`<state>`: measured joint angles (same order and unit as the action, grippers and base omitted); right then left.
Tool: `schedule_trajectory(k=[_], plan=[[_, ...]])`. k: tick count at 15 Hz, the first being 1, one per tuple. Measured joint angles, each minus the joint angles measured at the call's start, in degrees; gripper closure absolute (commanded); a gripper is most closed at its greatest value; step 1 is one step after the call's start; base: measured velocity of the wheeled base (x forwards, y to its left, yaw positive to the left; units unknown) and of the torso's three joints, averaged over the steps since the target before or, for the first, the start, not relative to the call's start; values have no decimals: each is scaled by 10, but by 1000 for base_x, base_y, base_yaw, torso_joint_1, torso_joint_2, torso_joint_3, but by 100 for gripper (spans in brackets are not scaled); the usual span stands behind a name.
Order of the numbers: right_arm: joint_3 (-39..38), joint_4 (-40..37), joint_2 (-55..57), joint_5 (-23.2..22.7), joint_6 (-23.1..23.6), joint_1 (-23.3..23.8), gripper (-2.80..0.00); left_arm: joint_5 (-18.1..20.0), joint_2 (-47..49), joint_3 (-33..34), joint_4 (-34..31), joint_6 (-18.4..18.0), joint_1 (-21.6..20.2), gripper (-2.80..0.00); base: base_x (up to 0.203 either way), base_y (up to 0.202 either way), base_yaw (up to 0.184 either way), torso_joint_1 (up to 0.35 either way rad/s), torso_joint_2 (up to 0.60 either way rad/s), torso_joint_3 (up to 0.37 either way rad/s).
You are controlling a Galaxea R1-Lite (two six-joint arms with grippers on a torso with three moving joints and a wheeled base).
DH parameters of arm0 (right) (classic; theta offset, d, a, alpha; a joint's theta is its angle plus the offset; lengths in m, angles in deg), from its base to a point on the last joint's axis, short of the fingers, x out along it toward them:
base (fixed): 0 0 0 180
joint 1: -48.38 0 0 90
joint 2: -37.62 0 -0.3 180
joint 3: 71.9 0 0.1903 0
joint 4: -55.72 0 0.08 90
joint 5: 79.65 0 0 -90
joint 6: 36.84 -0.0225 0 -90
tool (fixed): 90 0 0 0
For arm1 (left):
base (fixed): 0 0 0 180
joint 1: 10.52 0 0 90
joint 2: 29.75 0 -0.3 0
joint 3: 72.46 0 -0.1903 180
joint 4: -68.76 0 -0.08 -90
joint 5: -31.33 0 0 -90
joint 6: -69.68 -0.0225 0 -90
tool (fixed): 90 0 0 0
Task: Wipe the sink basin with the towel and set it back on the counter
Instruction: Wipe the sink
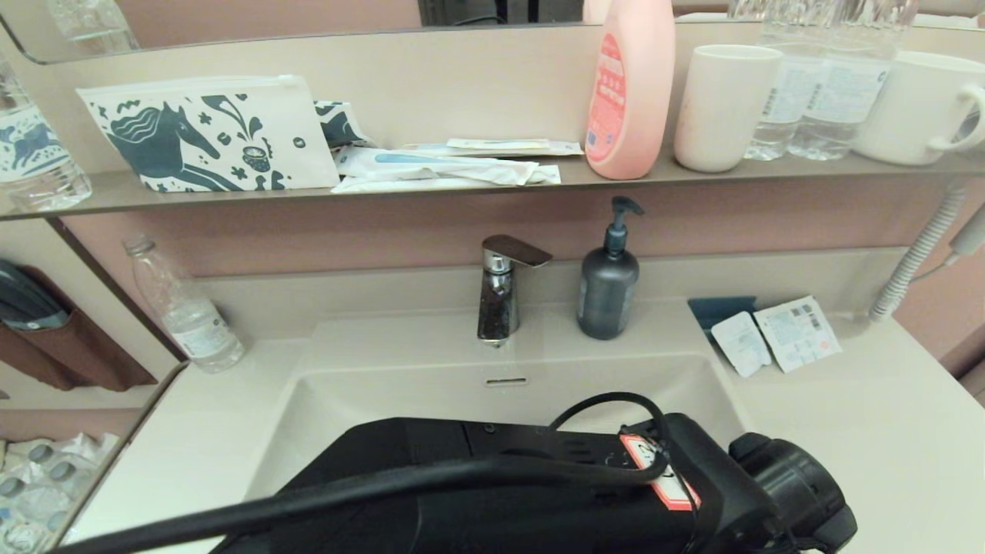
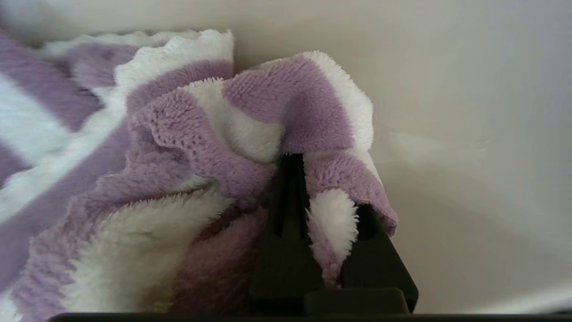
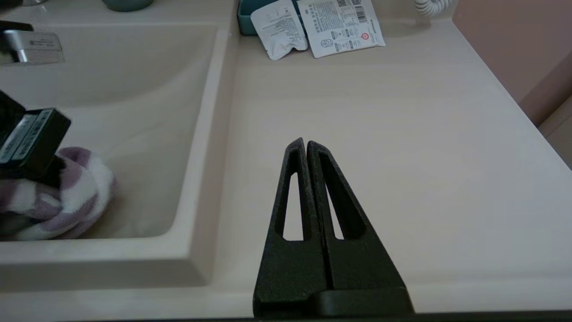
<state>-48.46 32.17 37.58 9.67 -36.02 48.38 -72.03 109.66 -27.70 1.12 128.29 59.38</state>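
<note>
Step — wiping | left gripper (image 2: 313,214) clamped on towel (image 2: 178,170) inside sink basin (image 3: 134,112) | right gripper (image 3: 306,147) pinched empty, beside basin over counter (image 3: 402,156) | next — likely drag towel across basin floor.

I count one towel (image 2: 187,147), pinched in my left gripper (image 2: 328,214), down in the one sink basin (image 1: 400,408). My right gripper (image 3: 306,147), fingers pressed together, hovers above the counter (image 3: 402,147); two white sachets (image 3: 313,27) lie well ahead of it. Beyond my left gripper stand one faucet (image 1: 500,288) and one dark pump bottle (image 1: 608,285). On the shelf (image 1: 462,188): one pink bottle (image 1: 627,92), two white cups (image 1: 727,108).
</note>
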Motion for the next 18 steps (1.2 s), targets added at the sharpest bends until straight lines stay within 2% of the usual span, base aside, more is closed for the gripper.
schedule_trajectory(k=[3, 8, 10, 13, 16, 18], plan=[[0, 0, 0, 0, 0, 0, 0, 30, 4, 2, 85, 18, 4, 0, 0, 0, 0, 0, 0, 0], [0, 0, 0, 0, 0, 0, 0, 26, 33, 9, 201, 15, 12, 0, 0, 0, 0, 0, 0, 0], [0, 0, 0, 0, 0, 0, 0, 18, 48, 12, 231, 1, 12, 0, 0, 0, 0, 0, 0, 0], [0, 0, 0, 0, 0, 0, 0, 18, 63, 16, 232, -13, 10, 0, 0, 0, 0, 0, 0, 0], [0, 0, 0, 0, 0, 0, 0, 21, 73, 25, 159, -34, 4, 0, 0, 0, 0, 0, 0, 0], [0, 0, 0, 0, 0, 0, 0, 10, 70, 48, 138, -35, -5, 0, 0, 0, 0, 0, 0, 0]])
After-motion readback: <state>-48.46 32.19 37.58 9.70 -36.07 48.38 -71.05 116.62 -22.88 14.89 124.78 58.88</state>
